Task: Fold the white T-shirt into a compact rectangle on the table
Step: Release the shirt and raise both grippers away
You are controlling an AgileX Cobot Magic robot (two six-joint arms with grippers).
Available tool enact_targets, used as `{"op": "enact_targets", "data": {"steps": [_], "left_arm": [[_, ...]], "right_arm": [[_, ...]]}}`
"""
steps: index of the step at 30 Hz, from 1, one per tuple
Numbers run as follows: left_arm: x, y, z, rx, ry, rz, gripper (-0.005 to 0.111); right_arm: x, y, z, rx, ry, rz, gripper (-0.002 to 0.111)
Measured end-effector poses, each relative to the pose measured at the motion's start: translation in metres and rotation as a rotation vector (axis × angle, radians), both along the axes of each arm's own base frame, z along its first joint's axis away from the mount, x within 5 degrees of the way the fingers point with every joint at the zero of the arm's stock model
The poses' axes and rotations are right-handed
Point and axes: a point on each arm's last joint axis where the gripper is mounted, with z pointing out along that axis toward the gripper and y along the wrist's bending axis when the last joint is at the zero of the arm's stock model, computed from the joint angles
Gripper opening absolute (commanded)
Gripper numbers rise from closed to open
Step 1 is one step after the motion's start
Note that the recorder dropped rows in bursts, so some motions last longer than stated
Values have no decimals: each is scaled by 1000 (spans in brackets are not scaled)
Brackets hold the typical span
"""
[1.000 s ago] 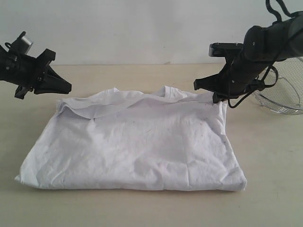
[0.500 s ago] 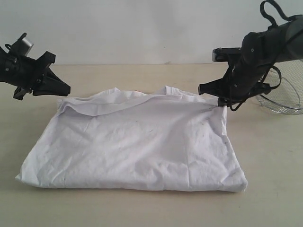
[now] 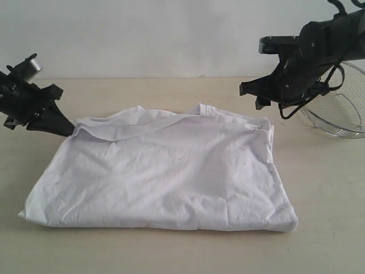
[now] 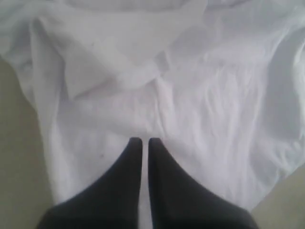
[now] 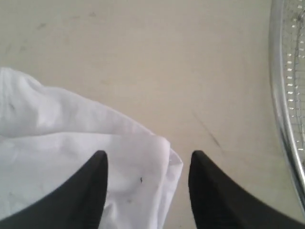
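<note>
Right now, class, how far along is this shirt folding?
Done: the shirt lies folded over, roughly rectangular, on the table. In hand: the right gripper hangs open above one far corner; the left gripper is shut at the other. Left: further folds.

The T-shirt (image 3: 165, 171) is soft, wrinkled matt cloth; the table (image 3: 159, 91) is smooth and matt; the basket (image 3: 335, 128) is shiny wire mesh.
</note>
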Motion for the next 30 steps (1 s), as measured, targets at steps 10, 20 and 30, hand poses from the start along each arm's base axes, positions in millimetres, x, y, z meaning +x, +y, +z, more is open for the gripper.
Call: {"op": "enact_targets", "data": {"steps": [10, 20, 30], "left_arm": [[0, -41, -22, 145, -16, -194, 5], [31, -41, -47, 283, -194, -83, 5], [93, -21, 45, 203, -453, 138, 5]], "right_arm": [[-6, 0, 33, 18, -69, -7, 0], [-28, 2, 49, 38, -40, -7, 0], [-54, 26, 40, 21, 34, 81, 0]]}}
